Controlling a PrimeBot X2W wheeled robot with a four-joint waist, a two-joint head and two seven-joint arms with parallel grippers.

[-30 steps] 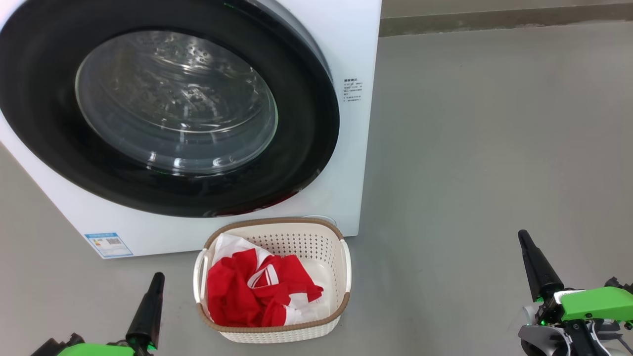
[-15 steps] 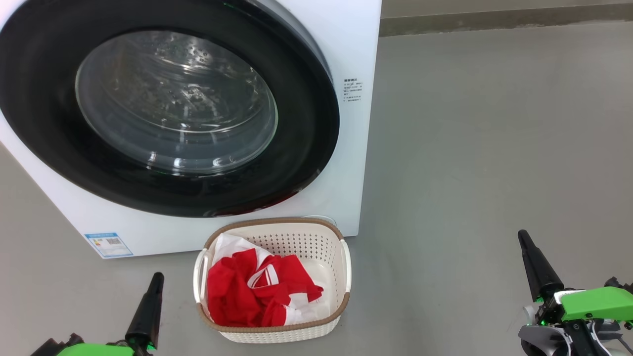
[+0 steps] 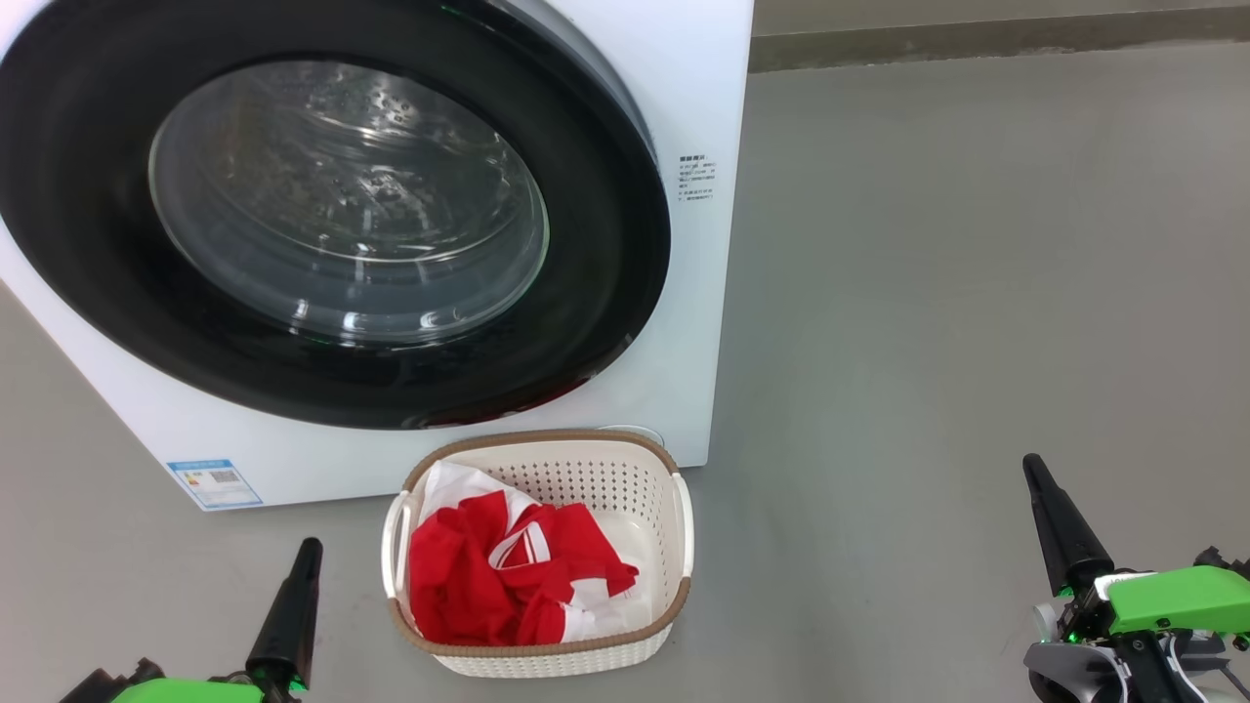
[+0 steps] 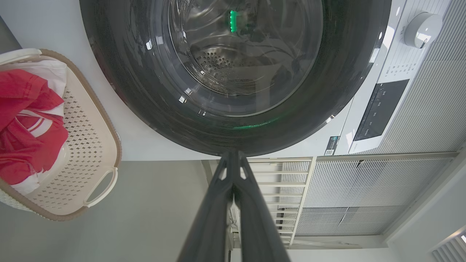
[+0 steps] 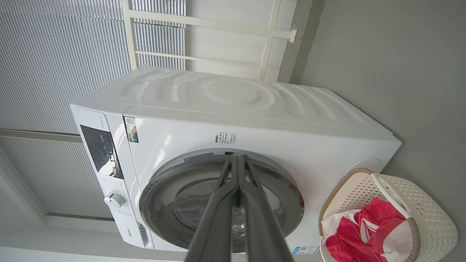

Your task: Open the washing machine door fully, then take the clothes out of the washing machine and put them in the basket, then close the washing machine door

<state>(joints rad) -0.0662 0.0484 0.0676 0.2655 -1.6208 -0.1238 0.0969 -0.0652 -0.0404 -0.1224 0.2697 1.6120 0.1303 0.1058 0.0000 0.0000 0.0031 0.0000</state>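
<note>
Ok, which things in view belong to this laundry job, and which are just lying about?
Job: big white front-loading washing machine; its round black-rimmed glass door, shut; red and white fabric clothes, lying in the small cream perforated plastic basket.
Lying about: white slatted wall panels; white rail frame; grey floor.

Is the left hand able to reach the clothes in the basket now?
Probably yes: the left hand is beside the basket, apart from it, and nothing stands between; the clothes lie uncovered inside. The hand is shut, so it must open first.
</note>
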